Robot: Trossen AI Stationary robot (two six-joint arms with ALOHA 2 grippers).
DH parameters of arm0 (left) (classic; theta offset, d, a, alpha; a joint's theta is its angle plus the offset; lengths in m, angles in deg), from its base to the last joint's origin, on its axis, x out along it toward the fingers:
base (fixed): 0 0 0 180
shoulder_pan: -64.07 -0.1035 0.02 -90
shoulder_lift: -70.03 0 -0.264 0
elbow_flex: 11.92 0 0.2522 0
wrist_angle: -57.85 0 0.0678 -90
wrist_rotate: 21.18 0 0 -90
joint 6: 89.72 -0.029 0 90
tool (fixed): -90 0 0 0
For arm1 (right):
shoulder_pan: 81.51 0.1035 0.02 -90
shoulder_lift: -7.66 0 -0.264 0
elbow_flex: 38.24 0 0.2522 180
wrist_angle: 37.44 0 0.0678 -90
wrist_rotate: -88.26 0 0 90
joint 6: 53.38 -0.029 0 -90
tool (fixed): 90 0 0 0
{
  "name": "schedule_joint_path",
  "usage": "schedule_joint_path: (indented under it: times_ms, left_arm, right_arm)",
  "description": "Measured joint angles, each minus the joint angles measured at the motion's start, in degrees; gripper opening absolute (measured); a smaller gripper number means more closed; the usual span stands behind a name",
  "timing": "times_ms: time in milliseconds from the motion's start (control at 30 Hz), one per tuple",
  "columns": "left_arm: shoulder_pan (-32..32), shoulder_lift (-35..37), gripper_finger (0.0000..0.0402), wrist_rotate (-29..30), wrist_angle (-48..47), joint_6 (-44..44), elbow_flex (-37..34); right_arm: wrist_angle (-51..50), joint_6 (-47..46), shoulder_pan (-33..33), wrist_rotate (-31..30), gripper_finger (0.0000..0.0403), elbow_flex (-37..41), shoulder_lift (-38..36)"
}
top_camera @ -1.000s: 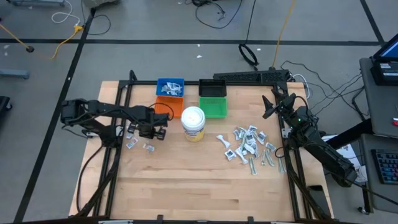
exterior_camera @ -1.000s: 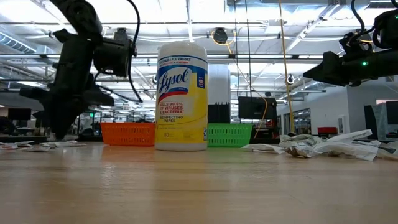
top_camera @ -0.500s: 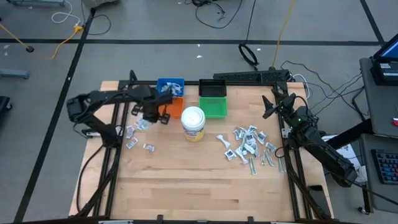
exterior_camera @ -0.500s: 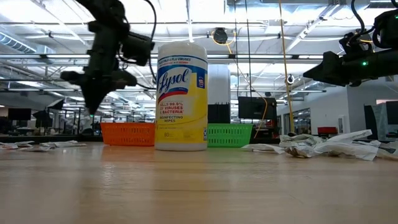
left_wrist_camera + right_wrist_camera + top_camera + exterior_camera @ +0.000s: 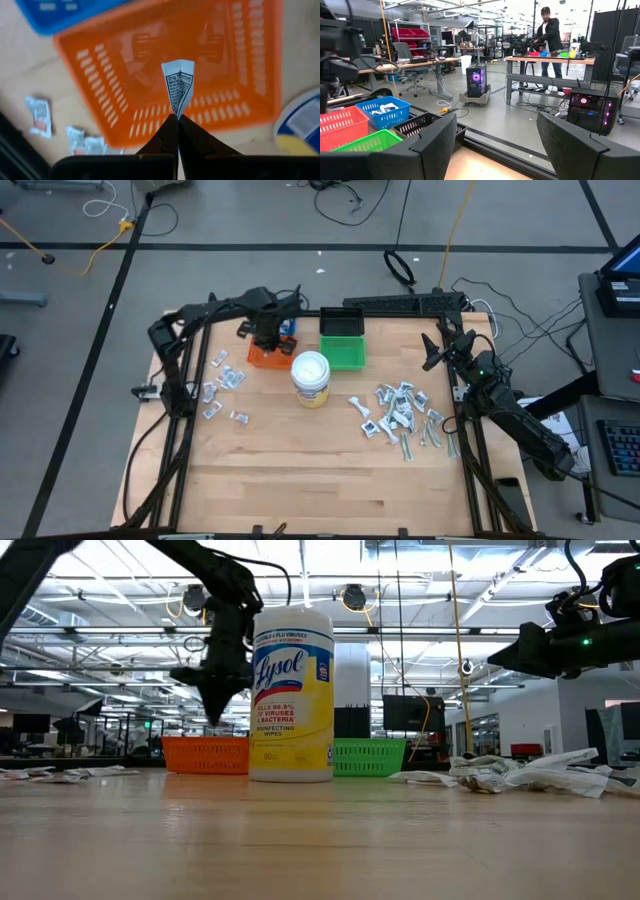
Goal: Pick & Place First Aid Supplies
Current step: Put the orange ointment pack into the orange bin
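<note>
Left gripper (image 5: 176, 118) is pinching a folded paper packet (image 5: 178, 85) by its lower edge over the orange bin (image 5: 125, 75) (light, floppy, probably slips easily); right gripper (image 5: 495, 145) is idling spread.

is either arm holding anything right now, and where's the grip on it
The left gripper pinches a small folded packet by its lower tip, above the orange bin. The right gripper is open and holds nothing.
</note>
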Motion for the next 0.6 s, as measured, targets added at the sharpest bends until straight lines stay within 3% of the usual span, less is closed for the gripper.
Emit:
schedule_joint_path:
  times_ms: [300, 433, 600]
  left_arm:
    - [-0.65, -5.34, 0.0019, 0.05, 0.09, -1.12, 5.83]
    - [-0.65, -5.34, 0.0062, 1.04, 0.07, -0.7, 5.86]
    - [-0.65, -5.34, 0.0146, 1.03, 0.08, -0.68, 5.86]
  right_arm:
    - [0.0, 0.0, 0.0, 0.0, 0.0274, -0.01, 0.0]
    - [0.0, 0.0, 0.01, 0.0, 0.0274, 0.0, 0.0]
    - [0.0, 0.0, 0.0, 0.0, 0.0275, -0.01, 0.0]
